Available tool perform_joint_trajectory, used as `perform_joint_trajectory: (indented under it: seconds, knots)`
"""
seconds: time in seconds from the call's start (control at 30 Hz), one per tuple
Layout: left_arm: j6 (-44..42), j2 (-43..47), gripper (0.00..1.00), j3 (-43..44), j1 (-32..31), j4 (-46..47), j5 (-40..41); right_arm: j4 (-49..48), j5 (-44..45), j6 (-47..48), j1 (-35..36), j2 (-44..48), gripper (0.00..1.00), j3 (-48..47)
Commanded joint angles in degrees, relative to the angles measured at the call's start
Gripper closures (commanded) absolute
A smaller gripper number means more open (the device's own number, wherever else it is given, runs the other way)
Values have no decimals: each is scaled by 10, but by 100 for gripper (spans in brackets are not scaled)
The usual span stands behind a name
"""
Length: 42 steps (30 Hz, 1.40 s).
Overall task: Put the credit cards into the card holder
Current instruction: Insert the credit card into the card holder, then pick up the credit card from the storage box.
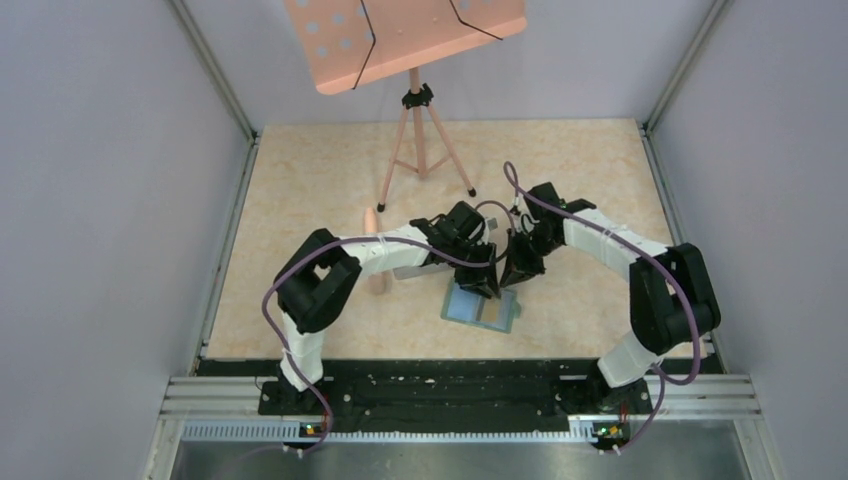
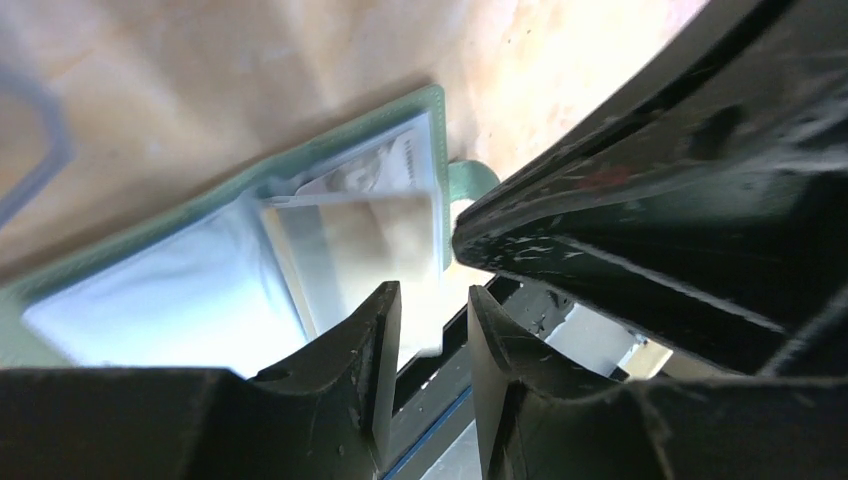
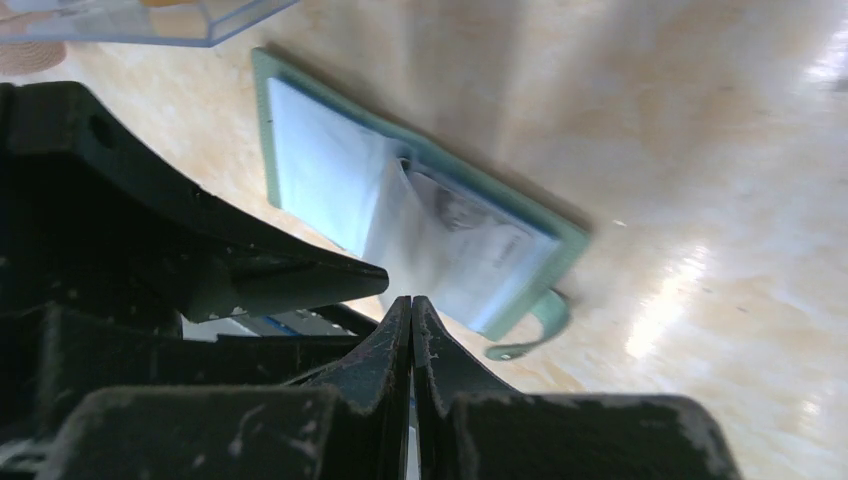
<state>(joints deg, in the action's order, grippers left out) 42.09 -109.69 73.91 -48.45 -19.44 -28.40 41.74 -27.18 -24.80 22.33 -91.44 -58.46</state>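
Note:
The card holder [image 1: 481, 309] lies open on the table, green rim [image 2: 330, 135] up, with a pale blue sleeve [image 2: 160, 300] and a clear sleeve [image 3: 450, 250]. A white-grey printed card [image 2: 365, 175] and a yellowish card [image 2: 365, 240] show inside the clear sleeve. My left gripper [image 2: 435, 305] hovers over the far part of the wallet, open by a narrow gap, with the sleeve's corner reaching between its fingers. My right gripper [image 3: 412, 300] is shut, nothing visible between its fingers, its tip at the clear sleeve's edge. Both grippers meet over the wallet [image 3: 268, 120] in the top view.
A clear plastic box [image 3: 150, 25] sits just behind the wallet, partly under the left arm [image 1: 400, 250]. A pink music stand [image 1: 420, 140] stands at the back. A long peach object [image 1: 371, 221] lies under the left arm. The snap strap [image 3: 535, 330] sticks out of the wallet.

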Motion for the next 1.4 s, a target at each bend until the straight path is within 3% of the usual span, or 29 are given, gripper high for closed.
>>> perform_joint_trajectory:
  seconds: [0.0, 0.1, 0.37, 0.53, 0.7, 0.8, 1.03, 1.27, 1.37]
  knots:
    - [-13, -43, 63, 52, -14, 20, -60, 50, 51, 38, -29, 29, 100, -37]
    - [-34, -56, 62, 81, -17, 0, -64, 60, 61, 47, -41, 26, 100, -51]
    - [-115, 6, 53, 116, 9, -52, 27, 66, 34, 57, -42, -17, 98, -126]
    - [-102, 79, 51, 59, 73, -9, 45, 65, 10, 59, -41, -62, 94, -192]
    - [-39, 139, 51, -30, 168, 71, 10, 65, -11, 57, -25, -116, 91, -268]
    - [-23, 162, 51, -61, 218, 71, 7, 65, -25, 53, -5, -159, 90, -315]
    - [-59, 183, 51, -61, 286, -51, 79, 73, -58, 39, 67, -270, 85, -457]
    - [-98, 185, 51, -45, 303, -157, 168, 73, -84, 35, 111, -361, 59, -536]
    - [-113, 173, 53, -34, 303, -183, 181, 70, -85, 35, 117, -388, 57, -546]
